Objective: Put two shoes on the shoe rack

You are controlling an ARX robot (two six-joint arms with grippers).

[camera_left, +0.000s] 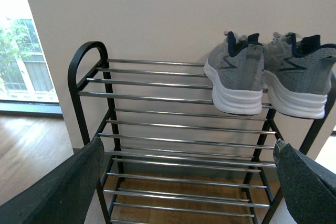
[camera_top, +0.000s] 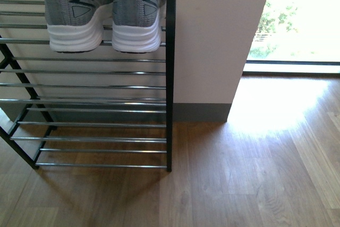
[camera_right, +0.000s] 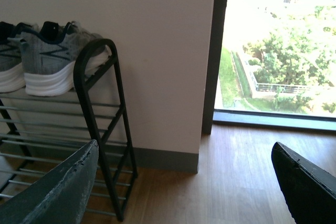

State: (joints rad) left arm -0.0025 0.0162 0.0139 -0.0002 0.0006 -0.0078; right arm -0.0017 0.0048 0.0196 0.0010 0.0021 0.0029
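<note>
Two grey knit sneakers with white soles stand side by side, heels outward, on the top shelf of the shoe rack (camera_top: 170, 78) at its right end: the left shoe (camera_top: 74, 11) and the right shoe (camera_top: 137, 14). They also show in the left wrist view, as one shoe (camera_left: 239, 80) and the other shoe (camera_left: 299, 82), and both shoes show in the right wrist view. My left gripper (camera_left: 189, 182) is open and empty, facing the rack (camera_left: 157, 98). My right gripper (camera_right: 184, 182) is open and empty beside the rack's end frame (camera_right: 100, 119). Neither arm shows in the front view.
The rack has lower tiers of chrome rods (camera_top: 95, 126) standing against a white wall (camera_top: 212, 35) with a grey skirting. Wooden floor (camera_top: 249, 174) stretches to the right. A floor-length window (camera_top: 303, 19) lies at the right, with a dark frame (camera_right: 212, 77).
</note>
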